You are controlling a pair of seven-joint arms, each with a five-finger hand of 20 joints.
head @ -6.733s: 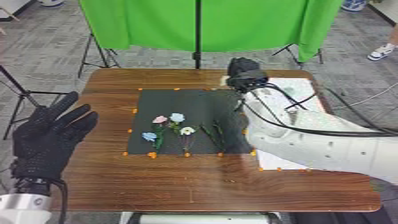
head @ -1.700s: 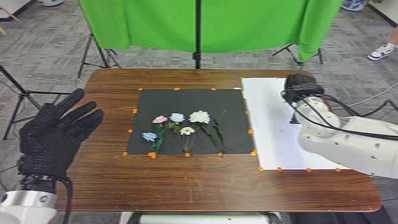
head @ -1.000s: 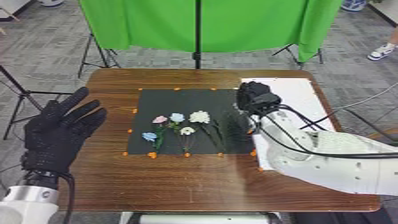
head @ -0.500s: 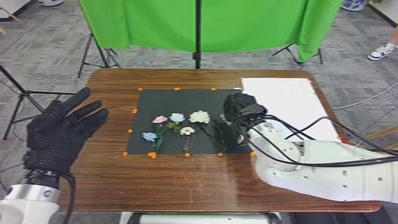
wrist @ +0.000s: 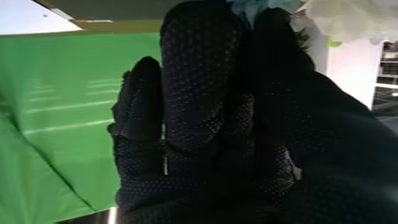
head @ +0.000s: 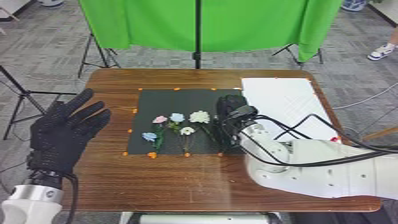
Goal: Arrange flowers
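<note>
The right robot hand [head: 233, 111] is sitting just right of the large white flower [head: 199, 117], presumably to add to the row; it is closed, gripping a flower. Its arm [head: 324, 167] is slanting in from that flower's right. Left of the bloom, pink [head: 160, 119] and blue flowers [head: 175, 117] are lying close, likely forming one bouquet. Well left, the left robot hand [head: 67, 131] is hanging open, fingers spread.

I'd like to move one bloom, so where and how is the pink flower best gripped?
Probably pinch the pink flower by its stem just below the bloom, from above: it lies on the black mat, its stem runs toward the robot, and the lower blue flower crowds it farther down.
</note>
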